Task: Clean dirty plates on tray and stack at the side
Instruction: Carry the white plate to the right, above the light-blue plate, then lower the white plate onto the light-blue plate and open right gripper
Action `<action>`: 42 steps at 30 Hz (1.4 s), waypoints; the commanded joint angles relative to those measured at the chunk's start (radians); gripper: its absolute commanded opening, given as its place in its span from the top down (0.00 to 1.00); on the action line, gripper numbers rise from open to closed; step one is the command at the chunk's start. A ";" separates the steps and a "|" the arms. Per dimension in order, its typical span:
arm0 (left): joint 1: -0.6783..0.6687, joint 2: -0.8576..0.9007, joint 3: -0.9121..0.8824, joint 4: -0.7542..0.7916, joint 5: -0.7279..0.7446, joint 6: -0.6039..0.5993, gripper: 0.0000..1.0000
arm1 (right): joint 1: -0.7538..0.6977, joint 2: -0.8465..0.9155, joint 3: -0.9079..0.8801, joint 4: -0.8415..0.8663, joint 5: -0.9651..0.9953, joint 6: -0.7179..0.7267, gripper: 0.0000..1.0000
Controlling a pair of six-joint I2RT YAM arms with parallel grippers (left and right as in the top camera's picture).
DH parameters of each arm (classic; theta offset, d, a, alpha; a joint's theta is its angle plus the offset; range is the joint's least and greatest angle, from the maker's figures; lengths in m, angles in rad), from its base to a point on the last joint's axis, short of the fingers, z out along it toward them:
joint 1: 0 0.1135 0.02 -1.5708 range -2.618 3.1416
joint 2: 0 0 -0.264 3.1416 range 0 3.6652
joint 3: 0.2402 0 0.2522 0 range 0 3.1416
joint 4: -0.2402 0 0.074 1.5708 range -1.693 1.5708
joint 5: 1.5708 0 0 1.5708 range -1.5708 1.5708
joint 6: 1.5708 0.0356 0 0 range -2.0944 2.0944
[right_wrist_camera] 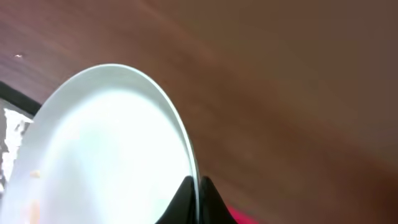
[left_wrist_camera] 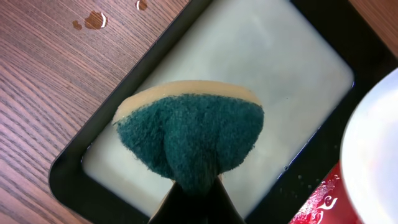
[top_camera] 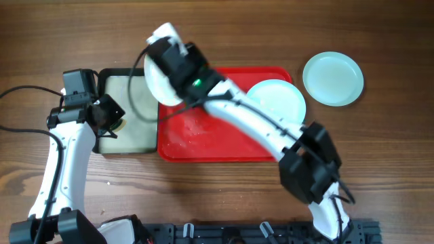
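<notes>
While pinching the tilted white plate [right_wrist_camera: 106, 149] in the right claw [right_wrist_camera: 194, 190], hovered at red tray's [top_camera: 224, 146] left edge.
Squeezed green sponge [left_wrist_camera: 193, 134] in left claw [left_wrist_camera: 193, 196] above black-rimmed tray [left_wrist_camera: 74, 168].

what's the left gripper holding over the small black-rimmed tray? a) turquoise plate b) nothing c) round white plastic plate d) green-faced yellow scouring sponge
d: the left gripper is shut on the green-faced yellow scouring sponge above the small black-rimmed tray; the round white plastic plate is in the right gripper.
</notes>
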 commanded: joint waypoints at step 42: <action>0.001 -0.019 -0.001 0.009 0.012 0.031 0.96 | -1.214 -0.124 -0.262 -0.446 -0.576 0.307 0.59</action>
